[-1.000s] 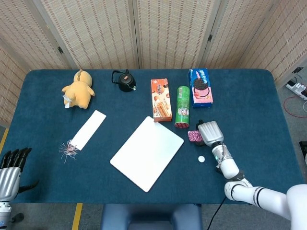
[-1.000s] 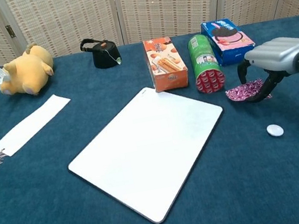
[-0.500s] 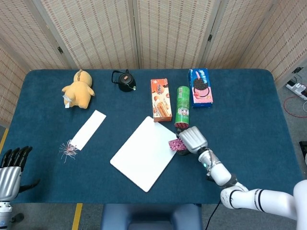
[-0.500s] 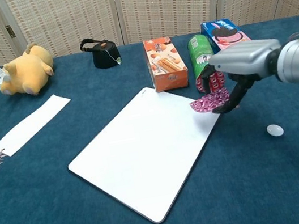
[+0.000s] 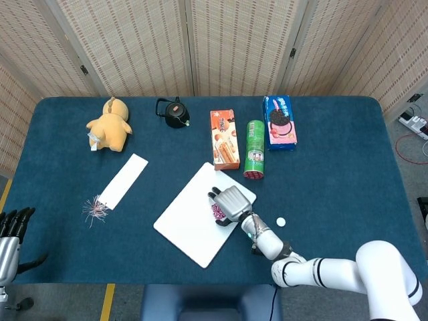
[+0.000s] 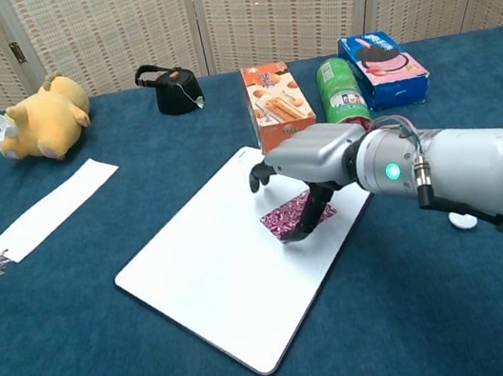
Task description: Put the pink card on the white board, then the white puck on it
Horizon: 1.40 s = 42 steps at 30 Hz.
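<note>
Right robot hand has let go of pink card, which lies on white board. White puck sits on tabletop, untouched. Left robot hand idle, fingers apart, empty.

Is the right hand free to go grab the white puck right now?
Yes: the right hand has let go of the pink card on the white board. The white puck lies uncovered beside that arm.

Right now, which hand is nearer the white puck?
Right. The right hand is open over the pink card on the white board, just left of the white puck. The left hand is off the table's near-left corner.
</note>
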### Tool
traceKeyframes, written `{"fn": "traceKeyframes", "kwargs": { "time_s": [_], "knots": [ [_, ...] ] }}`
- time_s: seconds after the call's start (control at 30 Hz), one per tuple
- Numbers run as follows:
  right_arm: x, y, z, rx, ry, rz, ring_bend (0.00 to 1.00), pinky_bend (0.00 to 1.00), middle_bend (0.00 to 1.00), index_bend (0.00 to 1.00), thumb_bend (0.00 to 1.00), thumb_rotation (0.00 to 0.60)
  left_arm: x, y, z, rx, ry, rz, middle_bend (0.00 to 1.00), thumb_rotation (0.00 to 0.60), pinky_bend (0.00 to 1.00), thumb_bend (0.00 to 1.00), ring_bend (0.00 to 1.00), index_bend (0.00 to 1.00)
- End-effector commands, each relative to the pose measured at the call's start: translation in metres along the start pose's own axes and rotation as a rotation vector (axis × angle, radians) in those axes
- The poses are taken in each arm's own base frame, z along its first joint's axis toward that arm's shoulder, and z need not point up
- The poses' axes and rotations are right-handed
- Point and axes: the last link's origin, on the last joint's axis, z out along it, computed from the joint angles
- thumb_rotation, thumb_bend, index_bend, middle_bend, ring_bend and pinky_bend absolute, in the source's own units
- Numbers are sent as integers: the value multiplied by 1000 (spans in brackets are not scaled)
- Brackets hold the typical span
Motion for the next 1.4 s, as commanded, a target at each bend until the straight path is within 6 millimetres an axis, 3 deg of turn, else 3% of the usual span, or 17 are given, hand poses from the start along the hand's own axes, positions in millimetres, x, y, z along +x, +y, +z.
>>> {"fn": "traceKeyframes", "kwargs": {
  "time_s": [0.03,0.13,0.3,0.63,0.87,1.07,1.4],
  "knots": [
    [7,-3,-2,12,19,-22,863,812,145,96,299,398,-1,0,0,1,-2,-2,123,600,45,165,96,105],
    [12,0,-8,10,32,-33,857,812,124,43,299,399,-1,0,0,2,-2,-3,123,600,45,165,96,105],
    [18,18,-34,-17,72,-31,860,812,153,49,299,397,-3,-1,0,1,-6,-6,123,600,45,166,96,105],
    [14,67,-105,-115,125,-19,880,812,255,269,299,399,-6,7,8,-27,-10,-14,123,600,45,166,96,105],
    [-12,94,-146,-178,112,-13,890,816,291,327,299,402,-7,15,14,-55,-12,-15,123,600,45,165,96,106],
    [-38,112,-158,-220,73,-45,890,816,274,363,299,401,-7,19,15,-66,-13,-19,123,600,45,165,96,112],
    [-71,120,-146,-232,26,-62,891,816,256,384,299,399,-6,16,12,-50,-13,-20,123,600,45,166,96,114]
  ]
}}
